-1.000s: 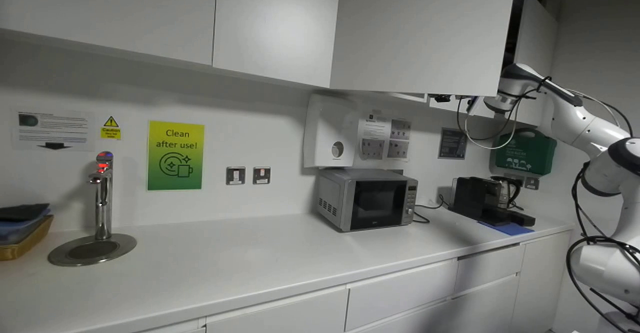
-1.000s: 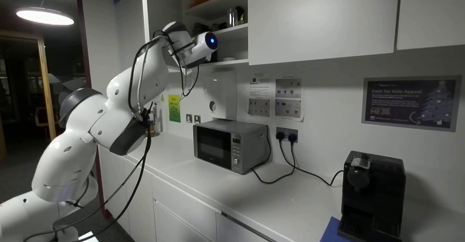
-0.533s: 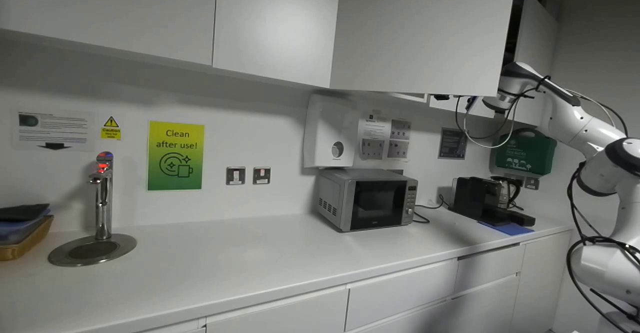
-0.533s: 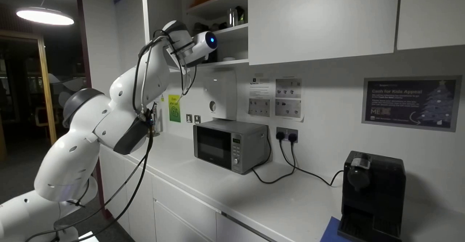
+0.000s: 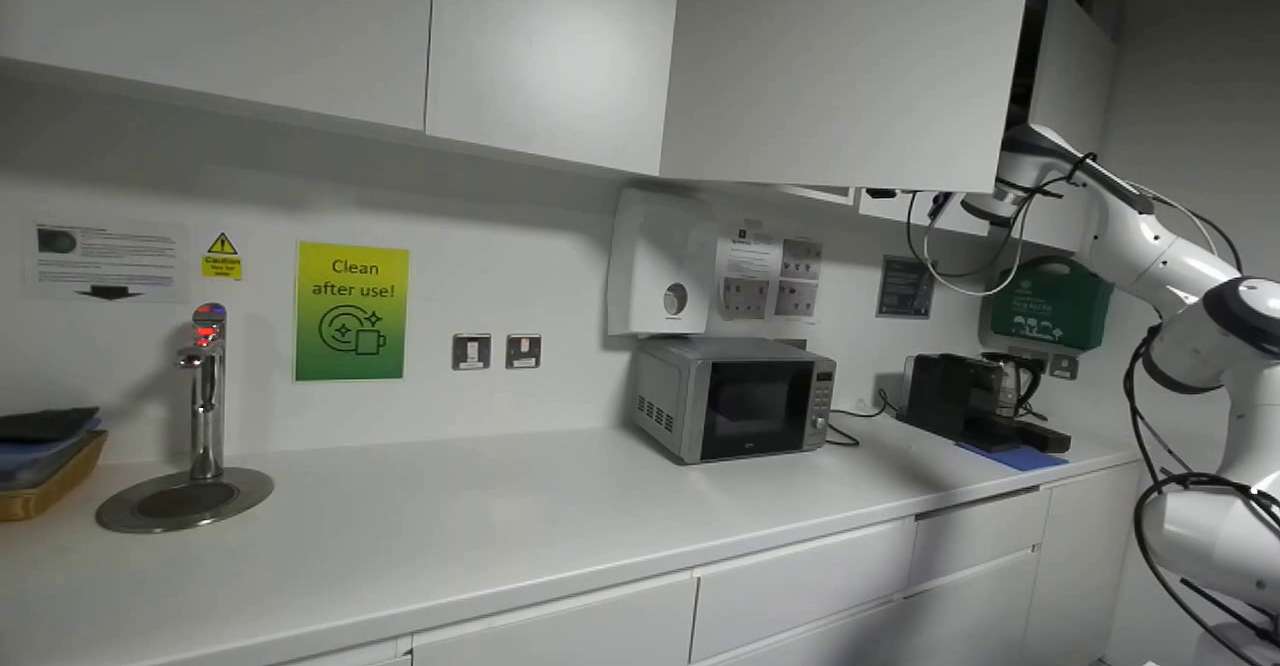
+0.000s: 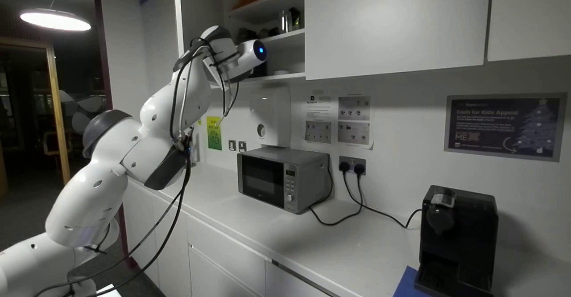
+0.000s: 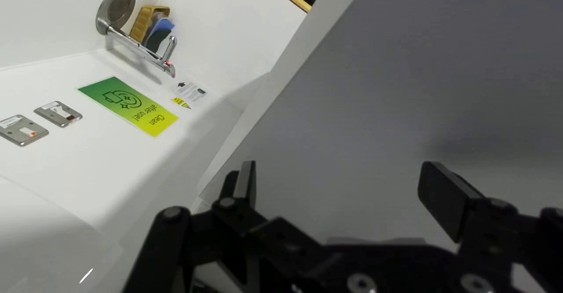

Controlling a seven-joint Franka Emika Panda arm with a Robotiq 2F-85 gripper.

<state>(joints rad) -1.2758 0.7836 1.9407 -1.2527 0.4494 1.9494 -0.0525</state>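
The end effector (image 7: 338,174) is spread wide, poised by the inner face of the open door (image 7: 396,99); contact is hard to judge from this angle. The door juts out, up above the white table (image 5: 480,486), free edge upright, top running out of frame. On the table, there's the microwave (image 5: 740,401), and along to the tap (image 5: 208,396)! Shelves (image 6: 285,38) and a lit lamp (image 6: 55,19) show only in an exterior view.
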